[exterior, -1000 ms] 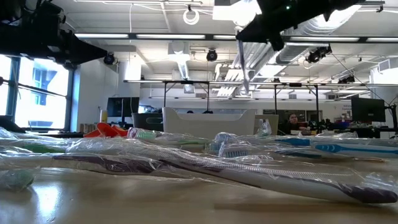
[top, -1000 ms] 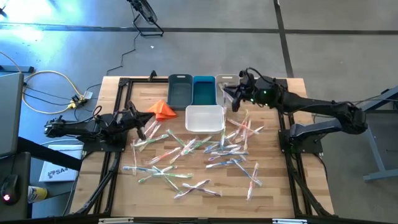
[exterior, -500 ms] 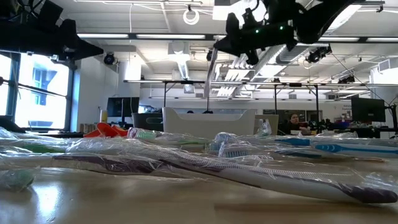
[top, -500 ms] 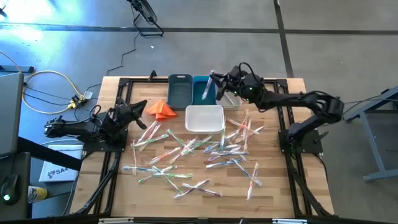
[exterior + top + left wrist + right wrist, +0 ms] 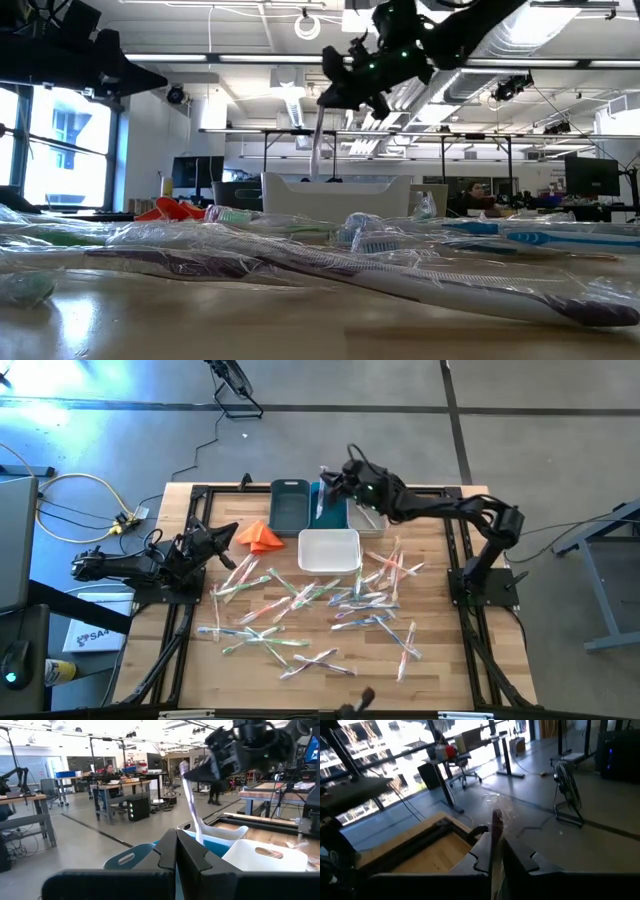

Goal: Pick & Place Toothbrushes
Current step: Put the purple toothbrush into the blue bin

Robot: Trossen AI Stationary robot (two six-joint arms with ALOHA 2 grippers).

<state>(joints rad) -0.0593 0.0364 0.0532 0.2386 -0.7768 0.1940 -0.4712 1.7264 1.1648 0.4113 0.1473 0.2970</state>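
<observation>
Many wrapped toothbrushes (image 5: 310, 600) lie scattered on the wooden table. My right gripper (image 5: 328, 484) hangs over the blue bin (image 5: 330, 515) at the far edge, shut on one wrapped toothbrush (image 5: 318, 150) that dangles below it. The left wrist view shows that toothbrush (image 5: 192, 810) reaching down toward the blue bin (image 5: 217, 847); whether it touches the bin I cannot tell. My left gripper (image 5: 226, 532) waits shut at the table's left, next to the orange cloth (image 5: 262, 537), with nothing in it. My right gripper pinches the toothbrush's upper end (image 5: 496, 822) between its two fingers, wrapper and all. The fingers come nearly level from the table's right. The toothbrush hangs almost upright below them, its lower end (image 5: 199, 834) over the blue bin.
A dark grey bin (image 5: 289, 505) stands left of the blue one and a clear bin (image 5: 366, 515) right of it. A white bin (image 5: 329, 550) sits just in front of them. Black frame rails (image 5: 195, 510) run along the table's sides.
My right gripper has carried the hanging toothbrush toward the table's left along the far edge, from above the clear bin to above the blue bin, sinking a little. My left gripper has turned somewhat in place.
</observation>
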